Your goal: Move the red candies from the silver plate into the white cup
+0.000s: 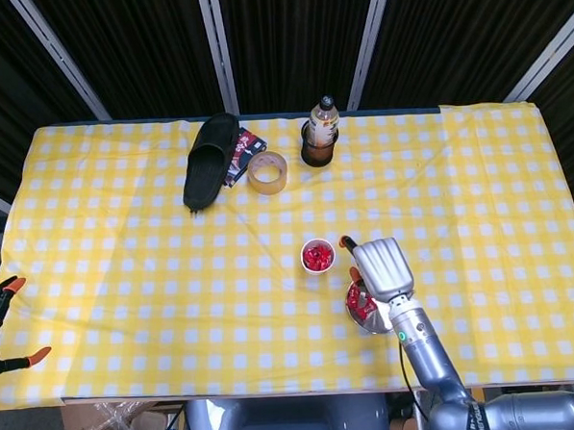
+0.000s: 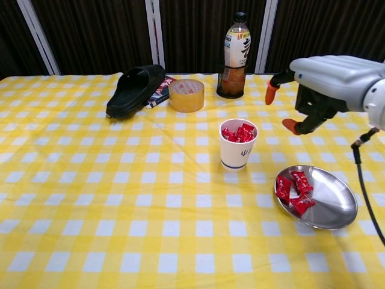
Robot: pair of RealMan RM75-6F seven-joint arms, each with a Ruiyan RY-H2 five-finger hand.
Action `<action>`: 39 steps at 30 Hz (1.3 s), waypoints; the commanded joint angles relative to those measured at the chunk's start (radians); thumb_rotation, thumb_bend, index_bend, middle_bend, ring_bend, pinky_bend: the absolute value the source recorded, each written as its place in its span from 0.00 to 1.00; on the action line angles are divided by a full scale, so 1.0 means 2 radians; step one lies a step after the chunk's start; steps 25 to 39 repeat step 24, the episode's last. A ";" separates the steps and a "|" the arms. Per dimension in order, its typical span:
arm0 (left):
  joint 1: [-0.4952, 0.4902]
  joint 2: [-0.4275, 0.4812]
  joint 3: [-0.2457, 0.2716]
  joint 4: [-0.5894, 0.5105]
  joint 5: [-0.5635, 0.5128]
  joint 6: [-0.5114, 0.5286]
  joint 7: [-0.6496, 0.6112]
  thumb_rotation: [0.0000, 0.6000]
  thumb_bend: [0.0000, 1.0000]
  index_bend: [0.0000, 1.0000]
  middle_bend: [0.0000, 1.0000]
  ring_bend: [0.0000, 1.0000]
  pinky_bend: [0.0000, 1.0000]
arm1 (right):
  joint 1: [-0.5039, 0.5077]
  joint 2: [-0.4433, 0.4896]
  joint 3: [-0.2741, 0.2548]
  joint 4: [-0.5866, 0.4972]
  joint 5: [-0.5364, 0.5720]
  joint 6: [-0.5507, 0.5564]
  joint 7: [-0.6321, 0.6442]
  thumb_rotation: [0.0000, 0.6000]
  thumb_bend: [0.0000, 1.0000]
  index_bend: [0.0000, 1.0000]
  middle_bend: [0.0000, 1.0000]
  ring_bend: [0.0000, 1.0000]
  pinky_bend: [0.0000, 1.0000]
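Observation:
The white cup (image 2: 237,146) (image 1: 317,257) stands mid-table with several red candies heaped inside it. To its right lies the silver plate (image 2: 331,203) (image 1: 354,315), with three red candies (image 2: 293,190) on its left half. My right hand (image 2: 322,84) (image 1: 380,268) hovers above the plate, to the right of the cup, fingers apart and holding nothing. In the head view it covers most of the plate. My left hand shows at the left edge of the head view.
At the back of the table are a black slipper (image 2: 136,89), a small booklet (image 2: 160,91), a roll of tape (image 2: 186,95) and a drink bottle (image 2: 235,56) in a dark holder. My left hand (image 1: 4,326) sits off the table's left edge.

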 commanded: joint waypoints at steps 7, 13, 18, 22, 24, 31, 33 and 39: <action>0.007 -0.008 -0.003 0.008 0.011 0.024 0.000 1.00 0.04 0.00 0.00 0.00 0.00 | -0.095 0.087 -0.091 0.002 -0.144 0.070 0.086 1.00 0.46 0.02 0.28 0.26 0.39; 0.015 -0.020 -0.005 0.023 0.029 0.053 0.008 1.00 0.04 0.00 0.00 0.00 0.00 | -0.171 0.143 -0.140 0.041 -0.195 0.116 0.187 1.00 0.41 0.00 0.00 0.00 0.08; 0.018 -0.039 -0.012 0.048 0.039 0.082 0.041 1.00 0.03 0.00 0.00 0.00 0.00 | -0.220 0.154 -0.156 0.091 -0.230 0.155 0.241 1.00 0.38 0.00 0.00 0.00 0.00; 0.022 -0.055 -0.021 0.062 0.042 0.106 0.058 1.00 0.02 0.00 0.00 0.00 0.00 | -0.246 0.144 -0.146 0.133 -0.246 0.183 0.264 1.00 0.35 0.00 0.00 0.00 0.00; 0.024 -0.061 -0.022 0.068 0.045 0.114 0.065 1.00 0.02 0.00 0.00 0.00 0.00 | -0.252 0.141 -0.139 0.143 -0.252 0.188 0.276 1.00 0.35 0.00 0.00 0.00 0.00; 0.024 -0.061 -0.022 0.068 0.045 0.114 0.065 1.00 0.02 0.00 0.00 0.00 0.00 | -0.252 0.141 -0.139 0.143 -0.252 0.188 0.276 1.00 0.35 0.00 0.00 0.00 0.00; 0.024 -0.061 -0.022 0.068 0.045 0.114 0.065 1.00 0.02 0.00 0.00 0.00 0.00 | -0.252 0.141 -0.139 0.143 -0.252 0.188 0.276 1.00 0.35 0.00 0.00 0.00 0.00; 0.024 -0.061 -0.022 0.068 0.045 0.114 0.065 1.00 0.02 0.00 0.00 0.00 0.00 | -0.252 0.141 -0.139 0.143 -0.252 0.188 0.276 1.00 0.35 0.00 0.00 0.00 0.00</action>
